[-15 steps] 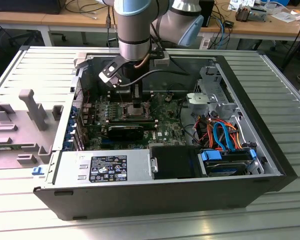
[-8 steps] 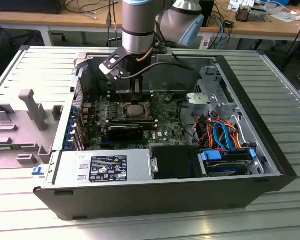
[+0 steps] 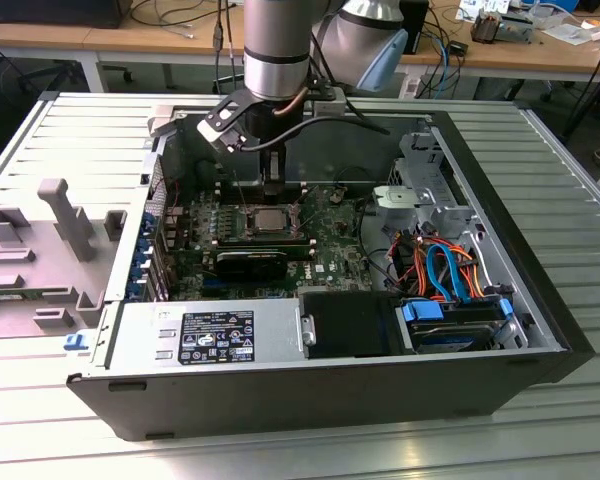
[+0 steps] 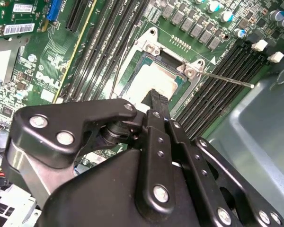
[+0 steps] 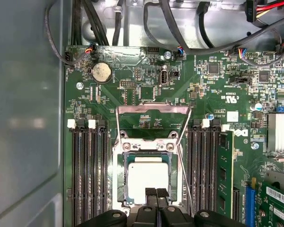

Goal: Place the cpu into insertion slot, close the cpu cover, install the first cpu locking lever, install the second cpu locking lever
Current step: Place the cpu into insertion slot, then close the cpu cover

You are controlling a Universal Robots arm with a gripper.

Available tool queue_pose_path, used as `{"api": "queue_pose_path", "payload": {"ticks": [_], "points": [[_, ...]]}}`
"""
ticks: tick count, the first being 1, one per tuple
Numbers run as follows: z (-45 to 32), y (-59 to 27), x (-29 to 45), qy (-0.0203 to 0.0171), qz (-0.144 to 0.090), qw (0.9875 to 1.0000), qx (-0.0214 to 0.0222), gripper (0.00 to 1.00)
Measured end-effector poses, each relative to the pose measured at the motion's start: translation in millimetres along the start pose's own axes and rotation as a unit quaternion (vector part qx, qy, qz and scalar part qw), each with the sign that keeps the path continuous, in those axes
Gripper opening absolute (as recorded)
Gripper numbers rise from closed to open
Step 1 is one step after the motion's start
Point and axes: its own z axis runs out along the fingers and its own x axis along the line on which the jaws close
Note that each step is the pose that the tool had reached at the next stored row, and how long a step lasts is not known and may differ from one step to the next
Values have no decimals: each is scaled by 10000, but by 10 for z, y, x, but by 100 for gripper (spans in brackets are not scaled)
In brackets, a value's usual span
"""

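One silver-grey square cpu in dark silver-rimmed insertion slot under pressed-together black claw; one silver-frame cpu cover raised.

Memory slots closely flank the insertion slot

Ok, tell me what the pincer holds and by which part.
Nothing: the pincer is shut with its tips together over the chip, which lies flat in its socket.

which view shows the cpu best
The first wrist view: the cpu lies square-on in the slot, the gripper covering only one edge. The second wrist view shows it slanted, partly behind the gripper; the exterior view, distant, below the gripper.
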Motion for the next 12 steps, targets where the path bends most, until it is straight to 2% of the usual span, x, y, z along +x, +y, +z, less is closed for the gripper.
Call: {"api": "queue_pose_path", "payload": {"ticks": [9,10,11,12], "points": [[-3,0,0,0,0,10000,0,11],[-3,5,-1,-19,0,10000,1,11],[-8,137,-3,-19,0,10000,6,11],[-39,200,-5,-19,0,10000,12,11]]}}
